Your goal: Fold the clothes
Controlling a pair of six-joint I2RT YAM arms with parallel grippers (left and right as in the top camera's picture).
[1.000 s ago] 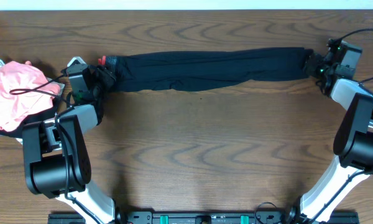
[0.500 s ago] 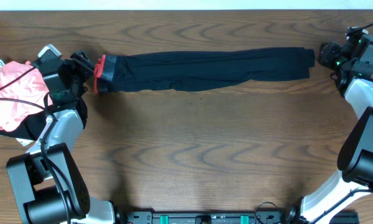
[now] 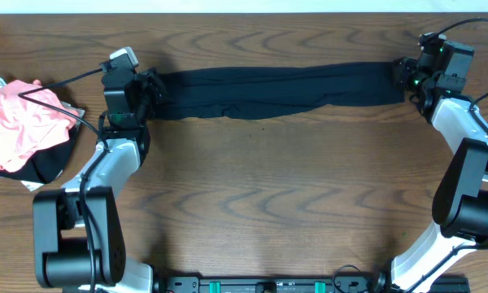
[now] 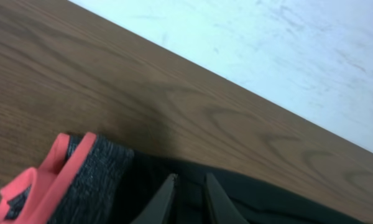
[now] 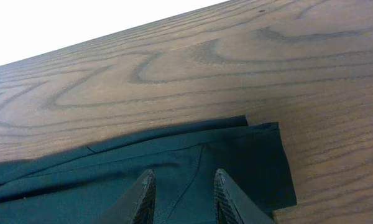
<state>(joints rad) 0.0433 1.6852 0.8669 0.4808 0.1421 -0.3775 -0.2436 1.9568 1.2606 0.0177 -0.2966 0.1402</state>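
Both arms are coming back to the leggings [image 3: 276,88]. A moment ago they were standing off past each end. Now the left pincer [image 3: 145,91] is hovering above the waistband [image 4: 90,177] end and the right pincer [image 3: 404,77] above the ankle end. The leggings are lying long and flat across the far side of the worktop [image 3: 268,195], not folded yet. The left pincer is closing nearly together in the air above the black cloth just beside the grey band. The right pincer is standing a bit spread over the hem. I think the first fold is about to begin.

From above, the left pincer is hiding the red edge. The two black legs are hard to tell apart. The pink cloth [image 3: 20,122] is running off the left side.
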